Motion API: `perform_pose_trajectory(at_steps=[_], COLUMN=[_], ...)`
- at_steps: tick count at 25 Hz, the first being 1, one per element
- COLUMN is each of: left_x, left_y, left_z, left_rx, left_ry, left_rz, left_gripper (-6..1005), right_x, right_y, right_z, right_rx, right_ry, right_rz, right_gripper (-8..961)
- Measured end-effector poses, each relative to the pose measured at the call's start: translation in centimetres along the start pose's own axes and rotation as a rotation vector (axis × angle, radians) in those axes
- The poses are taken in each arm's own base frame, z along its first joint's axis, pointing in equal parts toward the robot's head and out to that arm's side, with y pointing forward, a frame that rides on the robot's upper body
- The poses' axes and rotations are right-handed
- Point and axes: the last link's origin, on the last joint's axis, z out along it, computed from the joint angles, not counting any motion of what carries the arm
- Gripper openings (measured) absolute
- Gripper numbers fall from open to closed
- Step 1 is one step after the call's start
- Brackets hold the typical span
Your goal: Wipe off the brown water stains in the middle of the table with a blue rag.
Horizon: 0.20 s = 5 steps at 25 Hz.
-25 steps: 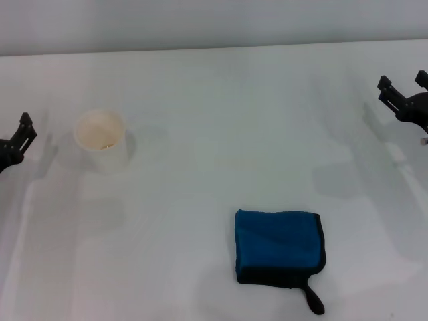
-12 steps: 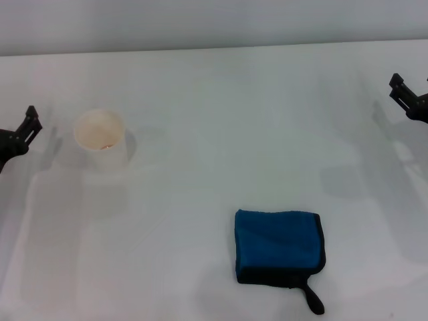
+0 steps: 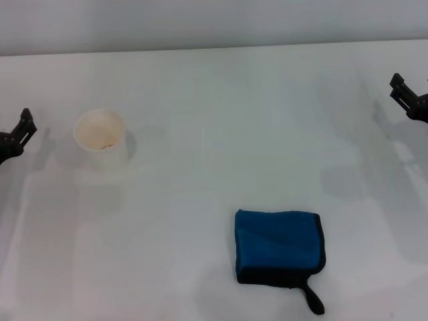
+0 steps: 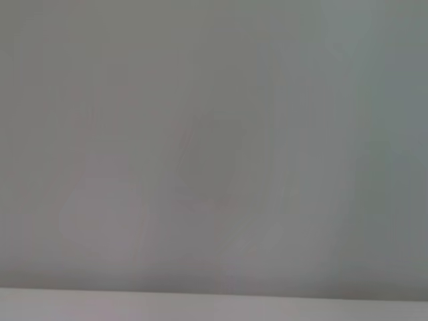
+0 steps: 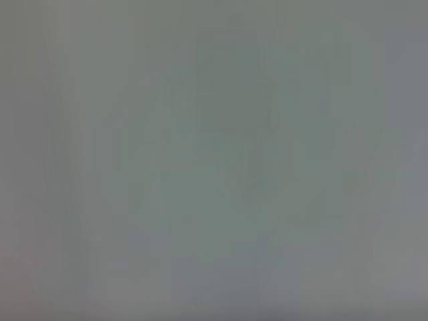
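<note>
Progress: no brown stain visible mid-table (image 3: pixel 221 134); fits wiped clean or none poured | blue rag (image 3: pixel 279 246): folded, dark-edged, lying flat near front edge, right of centre | left gripper (image 3: pixel 15 137) at left edge, right gripper (image 3: pixel 409 97) at right edge; both jaws open | cup (image 3: pixel 100 138) back-left.

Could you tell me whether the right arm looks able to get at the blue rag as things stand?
Probably yes: the right end effector sits at the table's right edge, and only bare table lies between it and the blue rag.
</note>
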Motion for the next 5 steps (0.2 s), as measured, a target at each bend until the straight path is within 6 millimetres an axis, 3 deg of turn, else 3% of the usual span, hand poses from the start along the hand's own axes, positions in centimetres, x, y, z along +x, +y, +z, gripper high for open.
perform_pose_trajectory(at_steps=[5], left_x=[-0.42], left_y=[0.20], left_z=[-0.29], left_rx=[0.002], left_ry=[-0.010], left_rz=[-0.008], left_gripper=[893], right_x=[-0.08], right_y=[0.00], right_z=[0.11], right_rx=[-0.001], right_ry=[-0.001], right_rz=[-0.002], right_gripper=[844])
